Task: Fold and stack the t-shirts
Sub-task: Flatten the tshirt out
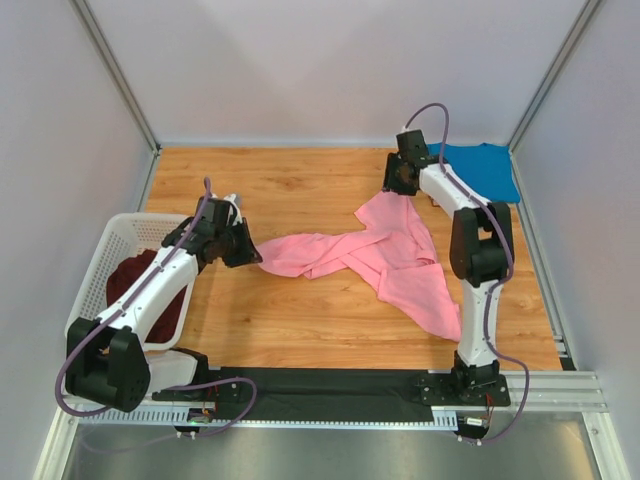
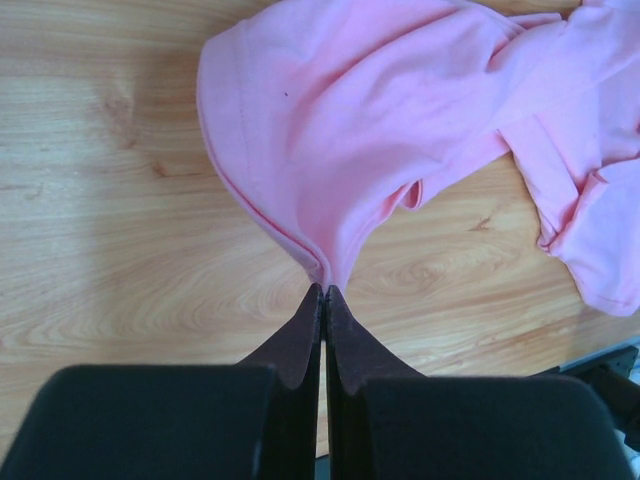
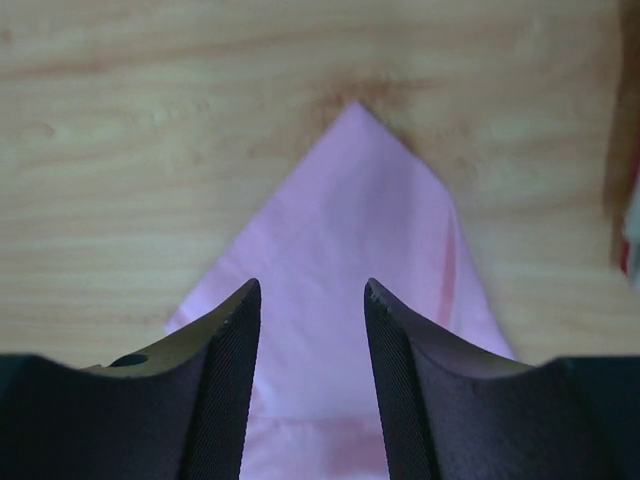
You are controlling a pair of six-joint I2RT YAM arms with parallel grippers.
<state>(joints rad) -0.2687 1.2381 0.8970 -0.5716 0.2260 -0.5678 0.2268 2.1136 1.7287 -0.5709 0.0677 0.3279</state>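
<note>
Limp and light, the pink t-shirt (image 1: pixel 390 255) wants hem grips: left tool (image 2: pixel 323 292) pinched on its nine o'clock edge, right tool (image 3: pixel 311 287) agape, empty, above its twelve o'clock corner.

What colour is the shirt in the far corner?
The shirt is blue, clearest in the top view.

Robotics lab cell, plain white panel walls (image 1: pixel 330 60), aluminium frame rails (image 1: pixel 115 75), wooden tabletop (image 1: pixel 300 190), bolted robot arms (image 1: pixel 478 300)

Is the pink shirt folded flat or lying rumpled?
Rumpled, not folded: the pink shirt lies twisted across the table, one edge pinched in the left end effector.
</note>
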